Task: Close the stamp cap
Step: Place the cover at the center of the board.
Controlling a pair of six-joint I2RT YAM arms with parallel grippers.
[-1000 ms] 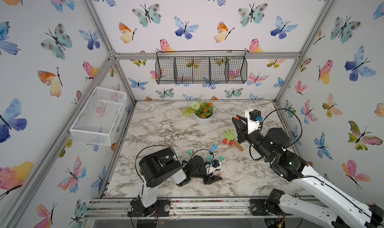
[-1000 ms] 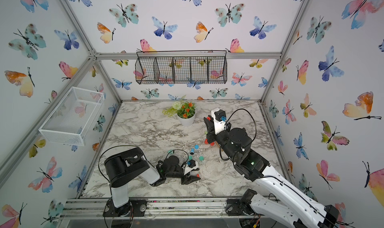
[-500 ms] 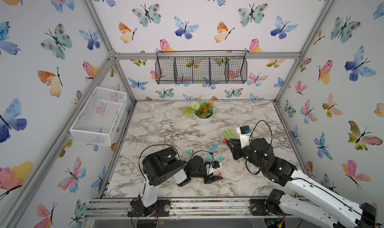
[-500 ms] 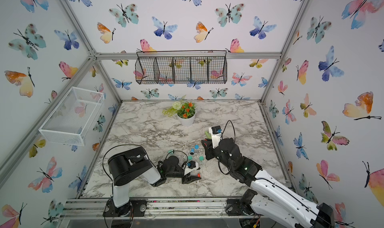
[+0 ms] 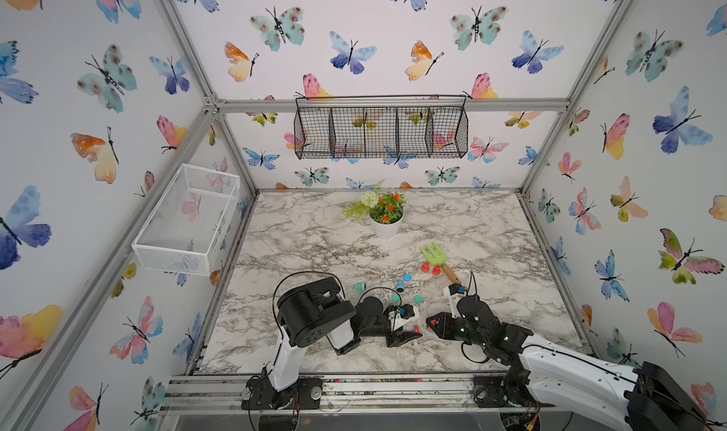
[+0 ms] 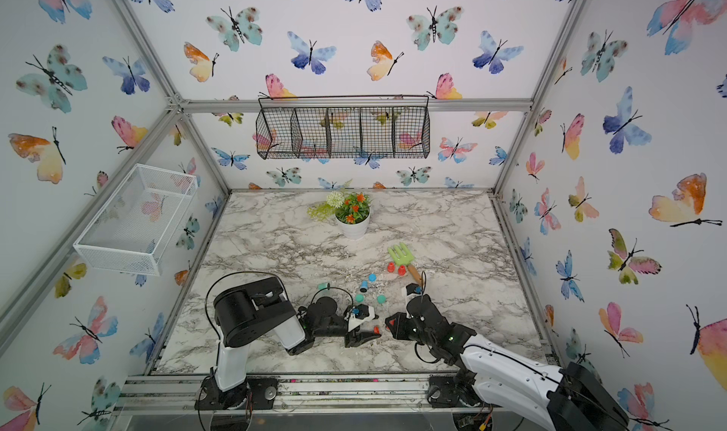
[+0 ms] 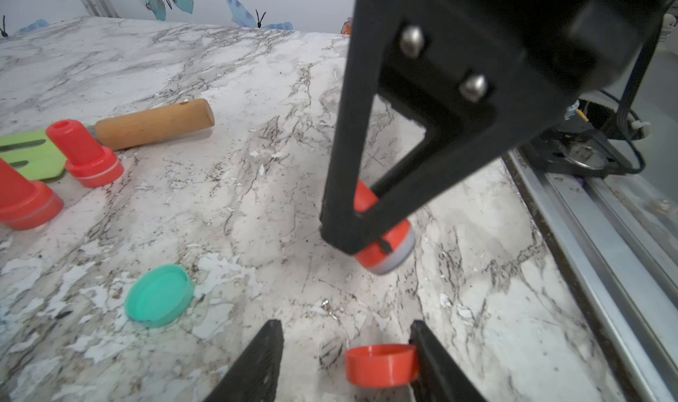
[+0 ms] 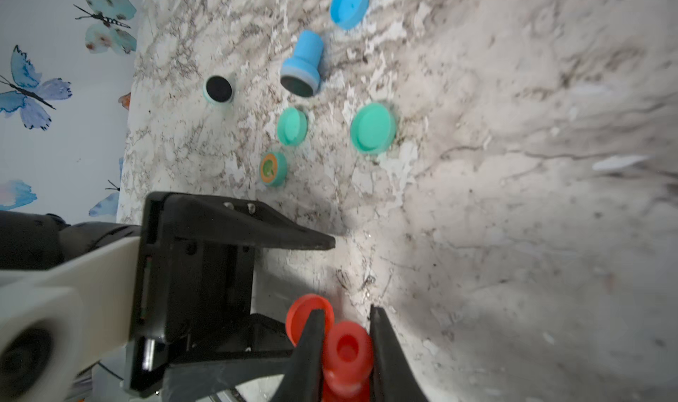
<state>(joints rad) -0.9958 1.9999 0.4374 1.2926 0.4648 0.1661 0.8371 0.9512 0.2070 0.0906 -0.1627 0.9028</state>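
My right gripper (image 8: 346,310) is shut on the handle of a red stamp (image 8: 346,349). In the left wrist view the stamp (image 7: 389,248) hangs tilted just above the marble, its pale pad facing down. My left gripper (image 7: 345,325) lies low on the table with its jaws apart. A red cap (image 7: 381,365) sits between them, against one finger and well clear of the other. In both top views the two grippers (image 5: 413,323) (image 5: 432,325) face each other near the table's front middle, with the cap (image 6: 377,330) between them.
Behind the grippers lie teal caps (image 8: 372,127), a blue stamp (image 8: 302,64) on its side and a blue cap (image 8: 348,2). Two capped red stamps (image 5: 430,268) stand by a green rake (image 5: 432,252). A flower pot (image 5: 385,220) stands further back, and the metal front rail (image 7: 587,235) runs close by.
My right arm has come down from high at the back right to the front middle, bringing the red stamp next to the left gripper. The left arm has barely moved.
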